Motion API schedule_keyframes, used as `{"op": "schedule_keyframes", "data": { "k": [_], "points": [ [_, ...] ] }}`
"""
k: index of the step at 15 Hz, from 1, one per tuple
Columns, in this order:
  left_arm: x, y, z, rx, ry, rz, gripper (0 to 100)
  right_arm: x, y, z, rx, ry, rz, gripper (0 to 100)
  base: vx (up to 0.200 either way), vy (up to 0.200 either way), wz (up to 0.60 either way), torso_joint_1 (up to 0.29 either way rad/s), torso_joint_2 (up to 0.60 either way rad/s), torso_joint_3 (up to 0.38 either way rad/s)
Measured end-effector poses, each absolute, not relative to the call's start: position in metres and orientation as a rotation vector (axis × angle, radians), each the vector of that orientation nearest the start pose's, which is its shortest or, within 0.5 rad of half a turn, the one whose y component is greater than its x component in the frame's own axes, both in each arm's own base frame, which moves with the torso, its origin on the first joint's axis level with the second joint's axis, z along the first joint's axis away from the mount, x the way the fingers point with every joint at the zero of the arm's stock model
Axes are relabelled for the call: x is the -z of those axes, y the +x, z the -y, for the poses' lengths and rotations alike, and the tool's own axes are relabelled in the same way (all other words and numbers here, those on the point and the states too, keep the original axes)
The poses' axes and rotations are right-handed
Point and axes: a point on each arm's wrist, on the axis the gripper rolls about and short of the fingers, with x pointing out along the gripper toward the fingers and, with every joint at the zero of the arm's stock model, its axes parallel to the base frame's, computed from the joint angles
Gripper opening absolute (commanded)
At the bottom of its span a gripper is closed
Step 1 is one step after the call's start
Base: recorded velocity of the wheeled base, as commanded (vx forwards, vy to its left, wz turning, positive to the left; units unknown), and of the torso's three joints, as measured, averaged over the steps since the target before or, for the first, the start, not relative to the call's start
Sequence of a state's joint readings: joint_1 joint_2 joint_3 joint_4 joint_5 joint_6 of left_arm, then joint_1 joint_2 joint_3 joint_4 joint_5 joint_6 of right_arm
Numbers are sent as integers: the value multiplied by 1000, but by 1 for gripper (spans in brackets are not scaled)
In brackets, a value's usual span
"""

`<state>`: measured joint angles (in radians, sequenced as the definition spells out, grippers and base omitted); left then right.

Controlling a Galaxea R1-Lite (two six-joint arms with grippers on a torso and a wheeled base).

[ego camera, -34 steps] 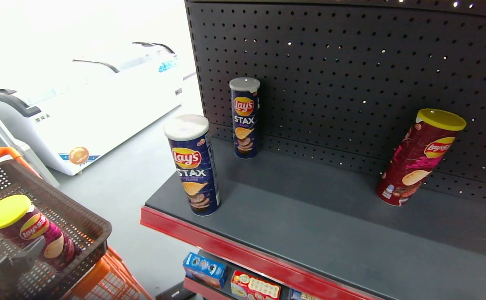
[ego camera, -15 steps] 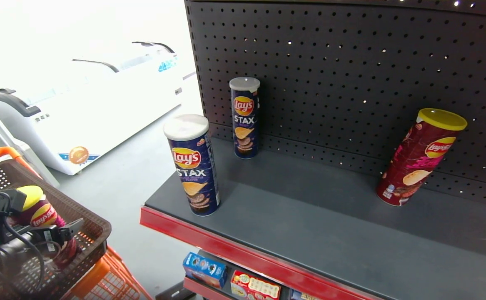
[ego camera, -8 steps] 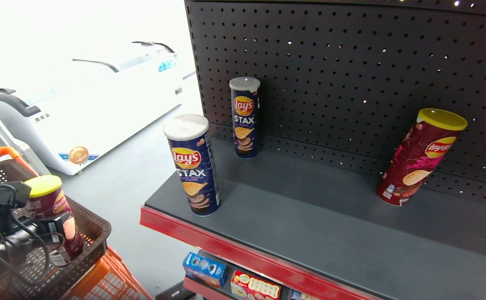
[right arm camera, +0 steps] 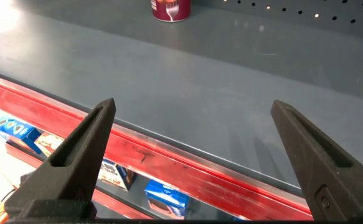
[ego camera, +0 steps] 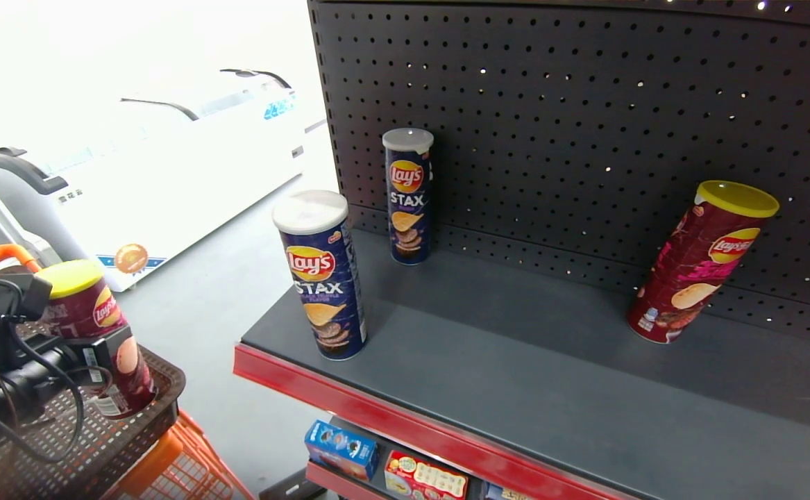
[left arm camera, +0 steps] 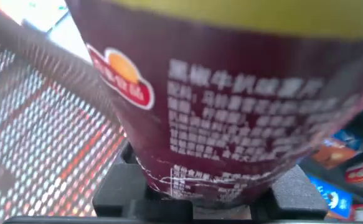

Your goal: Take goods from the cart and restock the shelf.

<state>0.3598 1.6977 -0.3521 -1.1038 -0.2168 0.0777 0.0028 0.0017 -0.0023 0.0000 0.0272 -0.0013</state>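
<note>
Up out of the brown basket (ego camera: 166, 386) came the yellow-lidded maroon can (ego camera: 91, 311), which 2.3 s before had lain tilted on the mesh floor; by now it stood nearly upright with its base about level with the basket's near rim. From where I stood, the grey shelf (ego camera: 516, 375) with its red front edge was the biggest thing in sight, backed by a black pegboard (ego camera: 585, 104), and a white chest freezer (ego camera: 169, 167) sat well off to the left. Under the basket showed the orange cart (ego camera: 182, 465). On the shelf were 3 cans: 1 blue can (ego camera: 321, 285) at the front left corner, a 2nd blue one (ego camera: 408, 198) upright against the pegboard, and a maroon can (ego camera: 696, 271) far to the right, standing upright in front of the pegboard. The left gripper (ego camera: 110, 354) was clamped across the lifted can's lower half, a pad pressed on either side. The right gripper (right arm camera: 193, 106) hung over the shelf's front edge with its jaws spread wide, holding nothing. Small boxes (ego camera: 342, 448) sat on the tier below.
</note>
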Motion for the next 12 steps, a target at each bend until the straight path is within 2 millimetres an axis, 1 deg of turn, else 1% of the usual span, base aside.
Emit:
{"op": "schedule_keyframes", "data": {
  "k": [4,8,12],
  "points": [
    [-154,238,-56,-31,49,-113,0,-76,-23,-1,-30,-1,1,100,0,0,0,0,0,0],
    [-175,226,-26,82,74,-21,0,-76,-23,-1,-30,-1,1,100,0,0,0,0,0,0],
    [-195,219,-13,129,89,65,0,-76,-23,-1,-30,-1,1,100,0,0,0,0,0,0]
  ]
}}
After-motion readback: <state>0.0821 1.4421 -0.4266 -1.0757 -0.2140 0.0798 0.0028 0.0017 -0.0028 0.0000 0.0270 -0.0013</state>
